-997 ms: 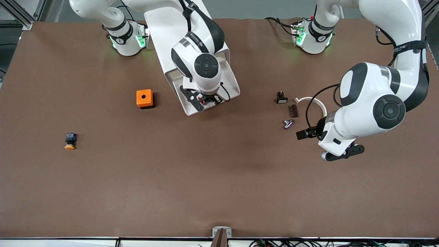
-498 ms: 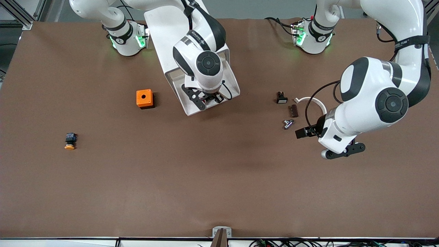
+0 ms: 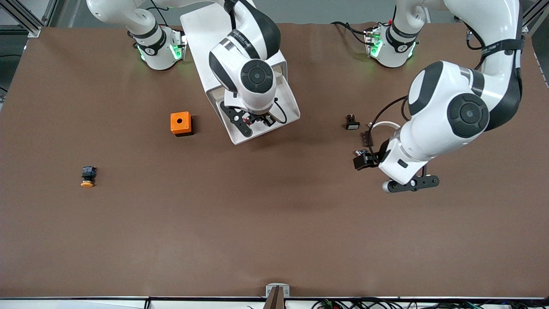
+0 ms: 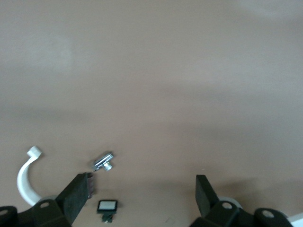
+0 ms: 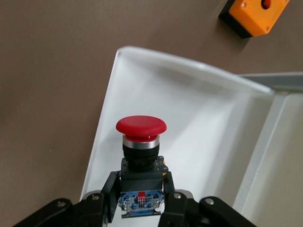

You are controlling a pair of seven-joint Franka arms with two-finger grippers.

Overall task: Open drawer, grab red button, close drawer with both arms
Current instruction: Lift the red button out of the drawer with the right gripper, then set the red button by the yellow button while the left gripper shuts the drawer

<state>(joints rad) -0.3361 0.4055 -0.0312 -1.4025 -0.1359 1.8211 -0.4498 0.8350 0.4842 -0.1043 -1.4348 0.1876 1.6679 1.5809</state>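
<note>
I am holding the red button (image 5: 140,156) up over the open white drawer (image 5: 199,123). My right gripper (image 5: 140,201) is pinching its black body with both fingers (image 5: 110,191). The orange box (image 3: 180,123) is sitting on the table (image 3: 274,223) beside the drawer. My left gripper (image 4: 142,191) is hanging over the table with its fingers spread wide, holding nothing, above a small metal part (image 4: 103,161) and a white curved piece (image 4: 26,177).

Front view is taken from high up, facing both arm bases across the whole bench (image 3: 274,223). Left wrist view is aimed down at bare bench; the white curved piece (image 4: 24,177) is shared with front. Right wrist view is set close over the open drawer (image 5: 199,113); the orange box (image 5: 255,16) is shared with front.
</note>
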